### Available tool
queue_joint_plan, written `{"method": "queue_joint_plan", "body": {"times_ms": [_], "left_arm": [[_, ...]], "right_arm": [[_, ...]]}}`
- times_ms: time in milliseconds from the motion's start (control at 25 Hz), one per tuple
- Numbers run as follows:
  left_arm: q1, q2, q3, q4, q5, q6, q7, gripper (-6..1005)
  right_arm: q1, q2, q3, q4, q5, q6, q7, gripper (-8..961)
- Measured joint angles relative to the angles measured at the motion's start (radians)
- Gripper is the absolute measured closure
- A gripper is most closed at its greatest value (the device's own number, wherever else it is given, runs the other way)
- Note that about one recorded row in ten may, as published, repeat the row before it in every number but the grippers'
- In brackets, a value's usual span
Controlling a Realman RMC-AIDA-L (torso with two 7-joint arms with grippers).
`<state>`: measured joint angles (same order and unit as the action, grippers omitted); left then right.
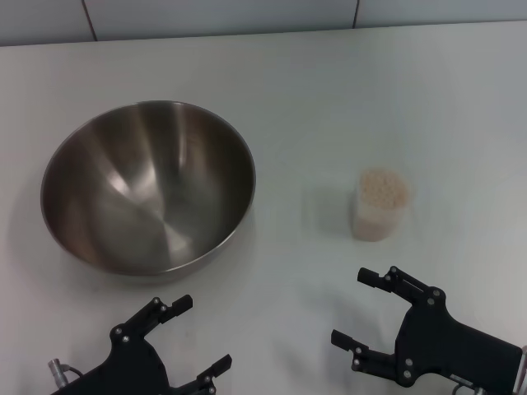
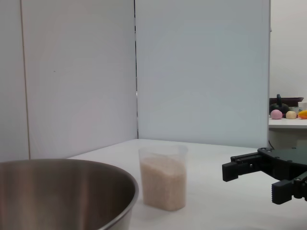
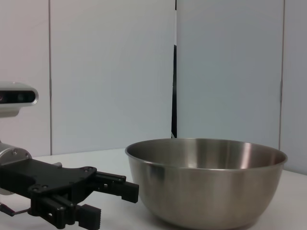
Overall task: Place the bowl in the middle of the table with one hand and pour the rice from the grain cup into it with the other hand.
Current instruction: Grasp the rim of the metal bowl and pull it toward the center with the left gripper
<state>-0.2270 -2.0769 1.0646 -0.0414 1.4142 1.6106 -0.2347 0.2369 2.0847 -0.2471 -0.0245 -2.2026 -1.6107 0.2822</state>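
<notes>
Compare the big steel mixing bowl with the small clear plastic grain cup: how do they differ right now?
The shiny stainless-steel bowl is wide, round and opaque; the frosted clear plastic cup is narrow, tapered and far smaller. The bowl is empty, while the cup holds cream-coloured rice. The bowl sits on the robot's left, the cup on its right. Both stand upright on the white table, ungripped.

You see the bowl (image 1: 148, 188) in brushed stainless steel, its inside satin grey with soft glossy streaks. To the right of the bowl, the grain cup (image 1: 380, 206) is clear, faintly frosted plastic, and the rice (image 1: 384, 188) filling it looks matt and granular. Under the bowl, the table (image 1: 329, 99) is smooth, matt white. Nearer you than the bowl, the left gripper (image 1: 200, 341) and right gripper (image 1: 354, 306) are matt black plastic.
</notes>
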Motion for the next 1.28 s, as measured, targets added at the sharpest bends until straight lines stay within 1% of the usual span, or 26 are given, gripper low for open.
{"method": "queue_joint_plan", "body": {"times_ms": [400, 480, 520, 560, 600, 640, 680, 760, 800, 840, 880, 920, 1000, 1040, 1080, 1160, 1200, 1280], "left_arm": [[-0.001, 0.000, 0.000, 0.000, 0.002, 0.003, 0.000, 150], [0.014, 0.004, -0.004, 0.011, 0.009, 0.090, 0.007, 152], [0.014, 0.004, -0.004, 0.011, 0.009, 0.090, 0.007, 153], [0.024, 0.007, -0.011, 0.019, 0.006, 0.141, 0.009, 154], [0.024, 0.007, -0.011, 0.019, 0.006, 0.141, 0.009, 155], [0.053, 0.012, -0.069, 0.035, -0.006, 0.256, -0.011, 157], [0.069, 0.015, -0.154, 0.061, -0.012, 0.324, -0.067, 158], [0.069, 0.015, -0.154, 0.061, -0.012, 0.324, -0.067, 160], [0.069, 0.017, -0.310, 0.167, -0.008, 0.311, -0.326, 161], [0.069, 0.017, -0.310, 0.167, -0.008, 0.311, -0.326, 162], [0.066, 0.016, -0.349, 0.260, 0.001, 0.267, -0.499, 163], [0.066, 0.013, -0.362, 0.330, 0.007, 0.233, -0.607, 164], [0.066, 0.013, -0.362, 0.330, 0.007, 0.233, -0.607, 166], [0.073, 0.007, -0.370, 0.513, 0.013, 0.104, -0.853, 167], [0.071, 0.008, -0.356, 0.598, 0.033, 0.010, -0.980, 168], [0.066, 0.009, -0.329, 0.697, 0.068, -0.094, -1.116, 170], [0.066, 0.009, -0.329, 0.697, 0.068, -0.094, -1.116, 171], [0.063, 0.007, -0.268, 0.828, 0.137, -0.210, -1.253, 170]], "right_arm": [[0.001, 0.002, 0.003, 0.000, 0.000, 0.002, 0.000, 117], [0.001, 0.002, 0.003, 0.000, 0.000, 0.002, 0.000, 118], [0.001, 0.002, 0.003, 0.000, 0.000, 0.002, 0.000, 117], [0.001, 0.002, 0.003, 0.000, 0.000, 0.002, 0.000, 117], [0.001, 0.002, 0.003, 0.000, 0.000, 0.002, 0.000, 116], [0.001, 0.002, 0.003, 0.000, 0.000, 0.002, 0.000, 116], [0.001, 0.002, 0.003, 0.000, 0.000, 0.002, 0.000, 116], [0.000, 0.002, 0.004, 0.000, 0.000, 0.002, 0.000, 117], [0.000, 0.002, 0.004, 0.000, 0.000, 0.002, 0.000, 117], [0.000, 0.002, 0.003, 0.000, 0.000, 0.002, 0.000, 117], [0.001, 0.002, 0.003, 0.000, 0.000, 0.002, 0.000, 117], [0.001, 0.001, 0.002, 0.000, 0.000, 0.001, 0.000, 117], [0.001, 0.002, 0.002, 0.000, 0.001, 0.001, 0.000, 118], [0.002, 0.001, 0.002, 0.000, 0.001, 0.000, 0.000, 118], [0.002, 0.001, 0.002, 0.000, 0.002, -0.001, 0.000, 118], [0.002, -0.001, 0.003, 0.000, 0.003, -0.004, 0.000, 118], [0.002, -0.001, 0.004, 0.000, 0.004, -0.005, 0.000, 118], [0.002, -0.001, 0.005, 0.000, 0.004, -0.008, 0.000, 118]]}}
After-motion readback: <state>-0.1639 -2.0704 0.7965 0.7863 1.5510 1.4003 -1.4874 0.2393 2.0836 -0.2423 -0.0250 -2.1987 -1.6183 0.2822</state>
